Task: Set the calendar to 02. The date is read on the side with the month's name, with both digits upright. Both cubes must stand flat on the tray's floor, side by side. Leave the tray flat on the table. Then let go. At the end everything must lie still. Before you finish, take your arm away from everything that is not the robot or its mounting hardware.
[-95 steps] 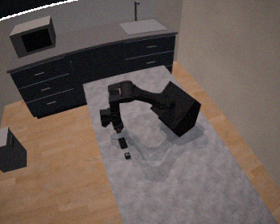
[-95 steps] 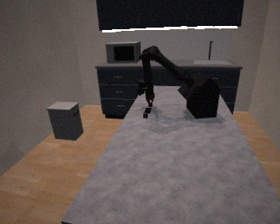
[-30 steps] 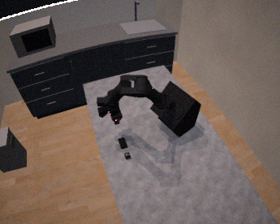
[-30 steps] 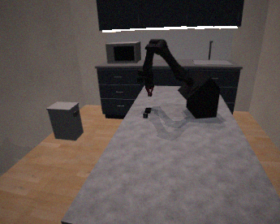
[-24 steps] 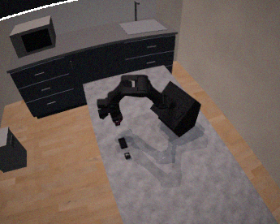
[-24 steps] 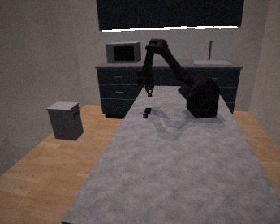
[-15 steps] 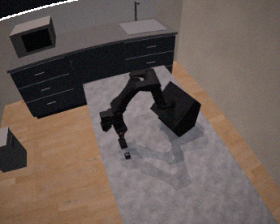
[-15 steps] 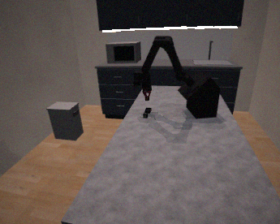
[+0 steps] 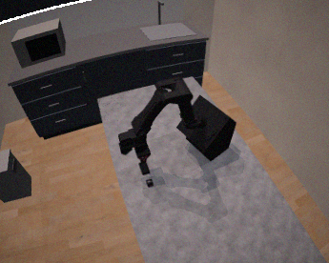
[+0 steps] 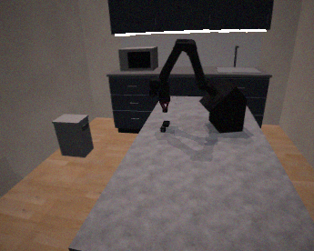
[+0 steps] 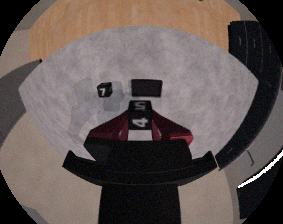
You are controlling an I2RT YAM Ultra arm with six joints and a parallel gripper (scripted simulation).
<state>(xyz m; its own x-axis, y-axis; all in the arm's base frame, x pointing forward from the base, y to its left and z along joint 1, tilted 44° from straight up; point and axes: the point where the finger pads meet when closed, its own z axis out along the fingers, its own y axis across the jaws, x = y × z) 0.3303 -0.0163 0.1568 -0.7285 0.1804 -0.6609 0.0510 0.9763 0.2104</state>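
Wrist view: the gripper (image 9: 143,158) (image 10: 165,106) (image 11: 140,113) is closed on a black cube (image 10: 165,110) (image 11: 140,108), whose visible faces carry a white 4 and a white 5, only the 5 turned sideways. Only this view makes digits legible; it also shows a 7 on the second cube (image 9: 150,183) (image 10: 163,129) (image 11: 104,90), lying on the table (image 9: 213,205) (image 10: 194,182) (image 11: 192,65) beside the dark tray (image 9: 144,168) (image 10: 166,123) (image 11: 146,87), not touching it. Exterior view: the gripper is raised above the tray. Top view: held cube not distinguishable.
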